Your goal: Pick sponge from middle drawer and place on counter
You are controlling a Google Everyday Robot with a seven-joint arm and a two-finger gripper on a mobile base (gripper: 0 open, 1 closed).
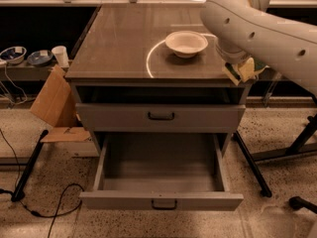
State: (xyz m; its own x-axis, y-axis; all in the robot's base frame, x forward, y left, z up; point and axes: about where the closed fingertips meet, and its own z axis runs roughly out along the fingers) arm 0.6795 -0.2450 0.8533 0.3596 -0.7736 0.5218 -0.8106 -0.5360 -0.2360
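The sponge (243, 71), yellow with a dark green face, hangs at the end of my white arm, at the counter's front right corner and about level with its edge. My gripper (237, 67) is mostly hidden under the arm's bulk and holds the sponge. The counter (119, 43) is a glossy grey-brown top with a curved light streak. The middle drawer (161, 165) is pulled out low in front, and its grey floor is bare.
A white bowl (186, 42) sits on the counter's right half, close to my arm. The drawer face above (161, 117) is shut. Cardboard (52, 103) leans at the cabinet's left, with a cup (61, 56) behind it. A cable (54, 209) and black stand legs (252, 165) lie on the floor.
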